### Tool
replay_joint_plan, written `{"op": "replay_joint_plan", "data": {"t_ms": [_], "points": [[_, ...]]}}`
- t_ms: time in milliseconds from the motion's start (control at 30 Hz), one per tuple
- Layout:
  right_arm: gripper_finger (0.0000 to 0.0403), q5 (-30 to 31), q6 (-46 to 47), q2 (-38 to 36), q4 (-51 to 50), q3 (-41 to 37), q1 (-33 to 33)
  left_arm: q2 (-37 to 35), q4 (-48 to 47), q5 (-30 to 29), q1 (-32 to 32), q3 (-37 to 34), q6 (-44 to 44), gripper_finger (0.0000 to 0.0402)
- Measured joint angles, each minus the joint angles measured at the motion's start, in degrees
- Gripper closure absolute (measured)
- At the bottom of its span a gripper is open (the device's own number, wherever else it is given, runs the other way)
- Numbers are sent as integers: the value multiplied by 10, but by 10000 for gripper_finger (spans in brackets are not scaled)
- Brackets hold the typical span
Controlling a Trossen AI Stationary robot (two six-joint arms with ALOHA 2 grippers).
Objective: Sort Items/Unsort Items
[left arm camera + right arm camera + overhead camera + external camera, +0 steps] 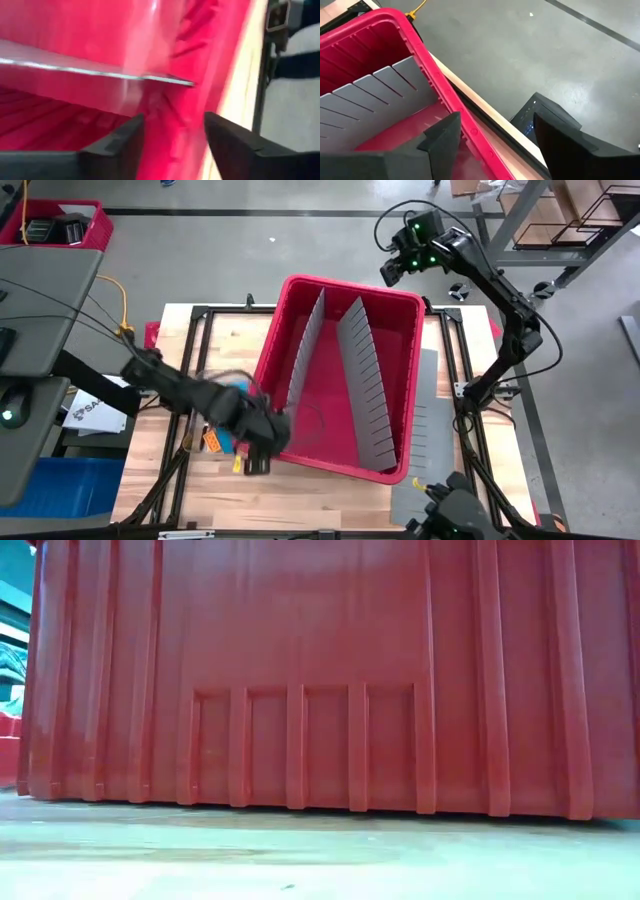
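The left gripper hangs at the near-left corner of the red bin, fingers spread and empty, probably to let go there. The right gripper waits above the far rim, fingers apart, holding nothing. Orange and blue items lie just beside the bin, near the left gripper; gray dividers stand inside.

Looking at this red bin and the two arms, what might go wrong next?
The left gripper sits open at the red bin's near corner; it may knock the bin askew. The grey dividers lean loosely and may topple. The right gripper hangs open over the bin's rim, near the table edge.
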Motion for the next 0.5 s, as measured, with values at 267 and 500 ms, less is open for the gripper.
{"op": "replay_joint_plan", "data": {"t_ms": [267, 500], "points": [[159, 2, 4, -2, -10, 0, 0, 40, -29, -19, -46, 48, -21, 146], [159, 13, 13, -2, -15, 0, -6, 38, 3, 11, -46, -11, -54, 146]]}}
